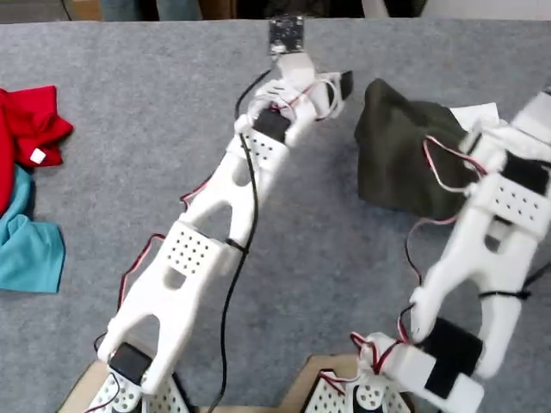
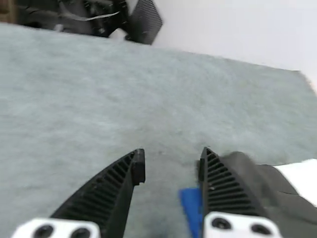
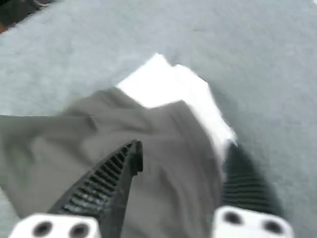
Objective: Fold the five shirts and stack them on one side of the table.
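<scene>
Olive shirt [image 1: 400, 159] lies crumpled on the right of the bench [image 1: 129, 172], with a white shirt [image 1: 478, 114] peeking out at its edge. It looks limp and light and will likely sag. The right gripper [image 3: 183, 151] has its fingers spread astride a fold; the left gripper [image 2: 172, 166] has its fingers spread just beside the cloth. The hem corners look best to pinch.

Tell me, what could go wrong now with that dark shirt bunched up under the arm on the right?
The right hand straddles the crumpled dark olive cloth shirt, which lies over a white cloth shirt. Closing might pinch both layers and drag the white one along.
The left hand sits open at the same dark shirt's edge. If both hands pull, they might tug against each other and bunch the cloth further.
</scene>
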